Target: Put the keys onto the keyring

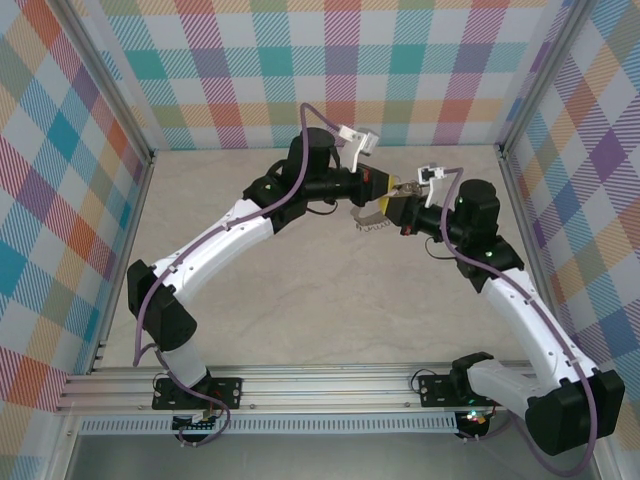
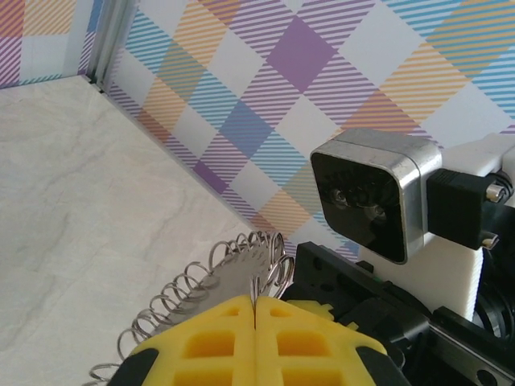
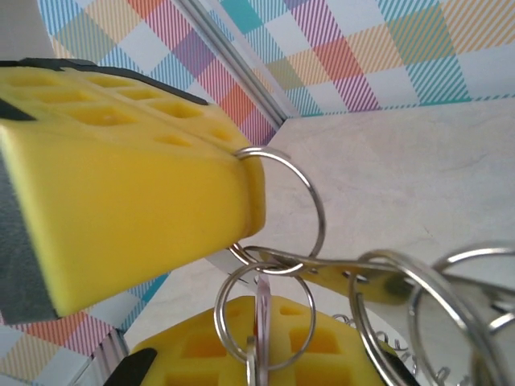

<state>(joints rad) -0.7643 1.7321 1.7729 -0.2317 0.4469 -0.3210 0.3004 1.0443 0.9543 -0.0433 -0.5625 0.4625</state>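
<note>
Both hands meet tip to tip over the back half of the desk (image 1: 330, 300). The left hand (image 1: 383, 190) has its yellow pads pressed flat together. From the right wrist it looks to be pinching a plain split ring (image 3: 322, 213) at its tip.

The keyring (image 2: 185, 293), a springy coil of silver wire, curls out just beyond the left hand's tips and to its left. From above, the keyring (image 1: 370, 224) sticks out beside that hand.

The right hand (image 1: 400, 208) faces the left hand, almost touching it. Its pads (image 3: 201, 354) are fully closed on a metal sliver (image 3: 262, 301), which threads a small ring (image 3: 219, 314). I cannot tell whether that sliver is the key.

A flat strap (image 3: 338, 273) runs away from the left hand's split ring to larger rings (image 3: 412, 310).
</note>
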